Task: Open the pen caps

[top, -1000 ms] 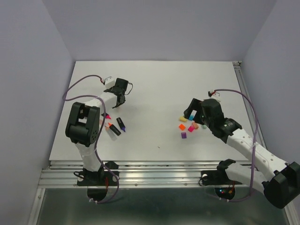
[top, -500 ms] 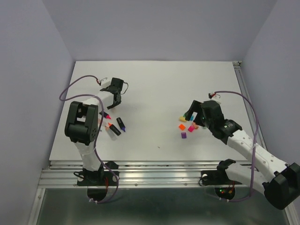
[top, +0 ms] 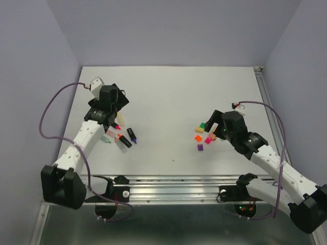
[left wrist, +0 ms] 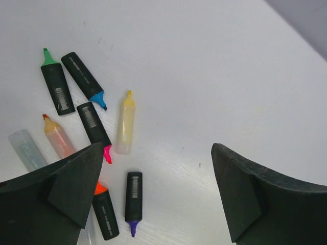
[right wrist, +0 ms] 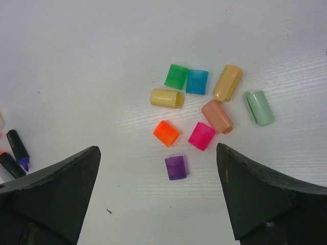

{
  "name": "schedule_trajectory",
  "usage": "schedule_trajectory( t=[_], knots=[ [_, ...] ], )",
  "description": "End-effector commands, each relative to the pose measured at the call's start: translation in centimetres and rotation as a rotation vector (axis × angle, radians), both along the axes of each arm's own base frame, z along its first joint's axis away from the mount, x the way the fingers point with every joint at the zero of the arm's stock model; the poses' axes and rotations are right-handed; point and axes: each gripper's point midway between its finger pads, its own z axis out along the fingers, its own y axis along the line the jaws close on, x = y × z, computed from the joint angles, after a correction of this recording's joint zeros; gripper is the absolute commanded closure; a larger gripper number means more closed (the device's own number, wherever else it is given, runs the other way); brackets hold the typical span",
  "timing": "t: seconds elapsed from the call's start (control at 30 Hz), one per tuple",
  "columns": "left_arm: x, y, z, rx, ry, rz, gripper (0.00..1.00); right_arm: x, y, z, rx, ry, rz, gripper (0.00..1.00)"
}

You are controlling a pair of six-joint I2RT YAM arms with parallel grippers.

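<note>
Lying well apart: pen caps [right wrist: 202, 136], pens [left wrist: 93, 124].

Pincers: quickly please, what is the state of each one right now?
Left pincer: open, holding nothing.
Right pincer: open, holding nothing.

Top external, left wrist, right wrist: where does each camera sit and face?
Top external: high behind the arms, looking down on the table; both show whole.
Left wrist: faces down at the pens; the open left gripper frames them.
Right wrist: faces down at the pen caps; the open right gripper frames them.
Shared: both wrist views catch the purple-tipped pen.
</note>
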Motion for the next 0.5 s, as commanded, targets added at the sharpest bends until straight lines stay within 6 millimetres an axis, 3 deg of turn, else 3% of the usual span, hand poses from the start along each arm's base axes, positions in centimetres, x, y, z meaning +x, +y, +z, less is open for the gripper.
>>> schedule_trajectory(
  t=[0.0, 0.03, 0.07, 0.13, 0.17, 0.27, 0.47],
  knots=[
    [-3.3, 1.1, 3.2, -0.065, -0.132, 0.041, 0.01, -0.4, -1.9, 0.3, -0.031, 0.001, -0.085, 0.00],
    [-4.6, 1.4, 5.4, -0.096, -0.222, 0.047, 0.01, -0.6, -1.9, 0.3, -0.031, 0.001, -0.087, 0.00],
    [-5.7, 1.7, 4.3, -0.100, -0.220, 0.052, 0.01, -0.7, -2.1, 0.3, -0.031, 0.001, -0.095, 0.00],
    [-7.7, 2.4, 5.8, -0.158, -0.322, 0.095, 0.01, -0.9, -2.5, 0.2, -0.024, 0.006, -0.122, 0.00],
    [-8.5, 2.8, 4.5, -0.165, -0.319, 0.115, 0.01, -1.0, -2.7, 0.3, -0.023, 0.001, -0.131, 0.00],
    [-10.6, 4.1, 3.8, -0.203, -0.390, 0.181, 0.01, -0.9, -3.2, 0.8, -0.011, -0.039, -0.160, 0.00],
    [-11.9, 4.9, 3.4, -0.234, -0.408, 0.240, 0.01, -1.2, -4.5, 1.3, -0.039, -0.062, -0.212, 0.00]
  ],
)
